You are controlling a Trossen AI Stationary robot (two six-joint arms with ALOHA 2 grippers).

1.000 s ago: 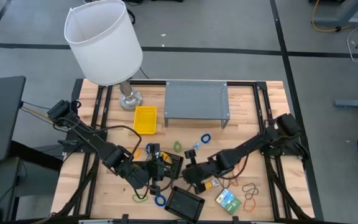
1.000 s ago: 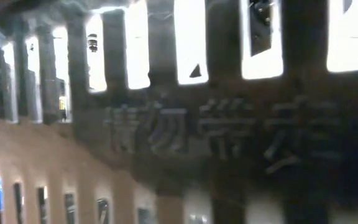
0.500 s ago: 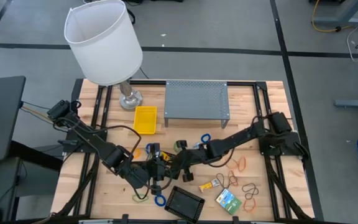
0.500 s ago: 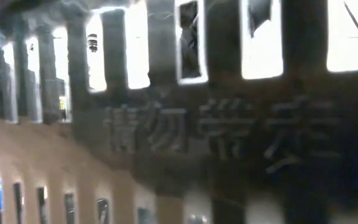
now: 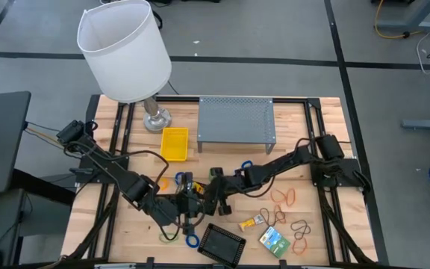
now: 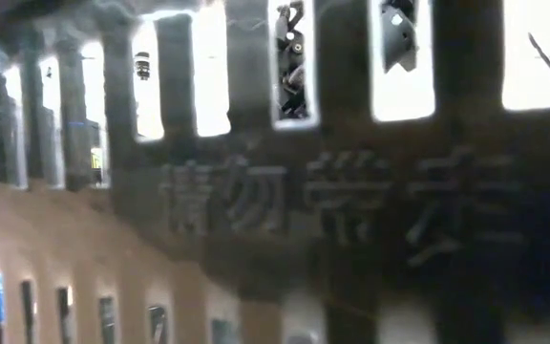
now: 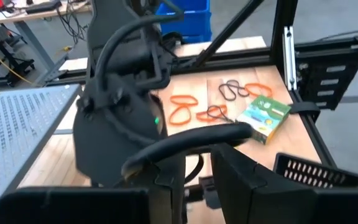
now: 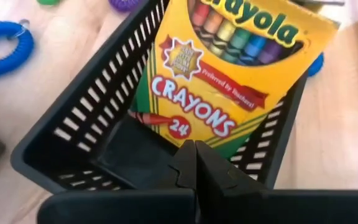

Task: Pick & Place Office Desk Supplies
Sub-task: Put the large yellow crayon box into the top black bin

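In the right wrist view a yellow crayon box (image 8: pixel 222 81) leans inside a black slotted basket (image 8: pixel 86 118), its lower edge on the basket floor. My right gripper (image 8: pixel 194 163) is shut and sits low over that floor, right at the box's lower edge. From above, the right gripper (image 5: pixel 216 196) is at the table's middle, partly covering the basket (image 5: pixel 202 191). My left gripper (image 5: pixel 187 207) waits just left of the basket. Loose supplies lie to the right: orange bands (image 5: pixel 284 196), dark bands (image 5: pixel 301 226), a green crayon box (image 5: pixel 272 239) and a small yellow item (image 5: pixel 252 222). My right gripper's shut fingertips (image 8: pixel 190 155) stand in front of the crayon box's lower edge (image 8: pixel 166 134), coming down into the basket from above. I cannot tell whether they touch the box.
A black mesh tray (image 5: pixel 221 243) lies at the near edge, with a green band (image 5: pixel 169 237) and a blue band (image 5: pixel 192 240) beside it. Farther off are a blue coil (image 5: pixel 246 166), a yellow bin (image 5: pixel 174 143), a grey perforated shelf (image 5: pixel 236 119) and the white-shaded lamp (image 5: pixel 125 52).
My right gripper has travelled toward the table's left and a little toward the far edge, from beside the small yellow item to above the black basket next to the left gripper. The small yellow item stays on the table.
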